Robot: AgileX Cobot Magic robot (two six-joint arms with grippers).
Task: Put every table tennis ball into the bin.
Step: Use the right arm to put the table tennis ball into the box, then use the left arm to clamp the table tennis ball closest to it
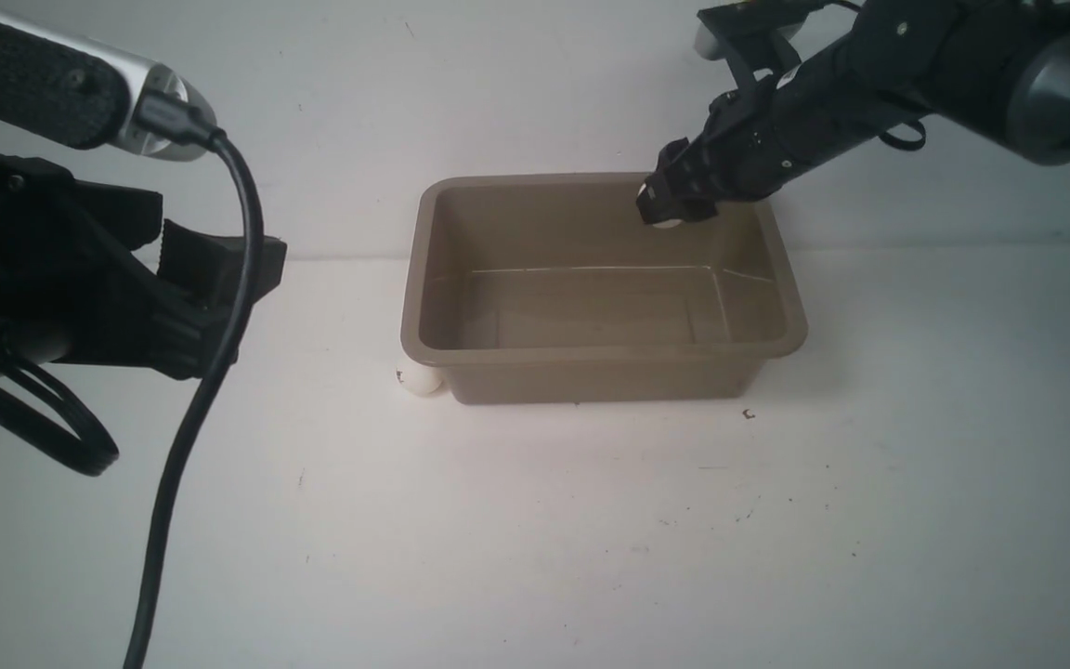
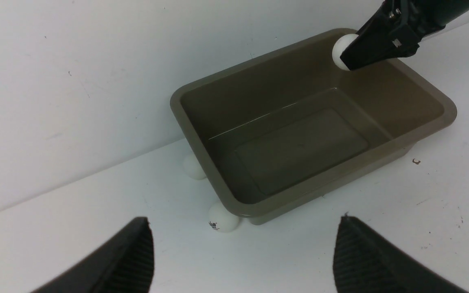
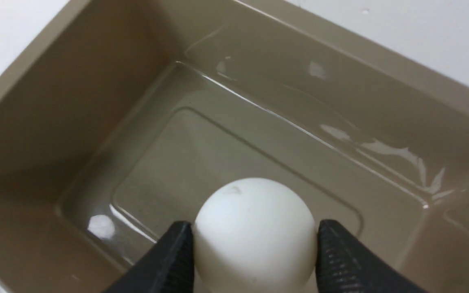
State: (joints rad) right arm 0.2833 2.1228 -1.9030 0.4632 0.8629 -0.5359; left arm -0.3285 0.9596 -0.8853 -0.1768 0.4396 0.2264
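A table tennis ball (image 3: 255, 236) was pinched in the right hand (image 1: 667, 206), the bin (image 1: 591, 352) beneath it; a gentle release was judged best.

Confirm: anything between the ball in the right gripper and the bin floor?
Nothing visible. The right gripper holds the table tennis ball over the far right part of the bin, and the floor beneath it is bare.

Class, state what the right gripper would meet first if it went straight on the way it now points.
Probably the bare floor of the bin, with the held ball touching first; depth is unclear.
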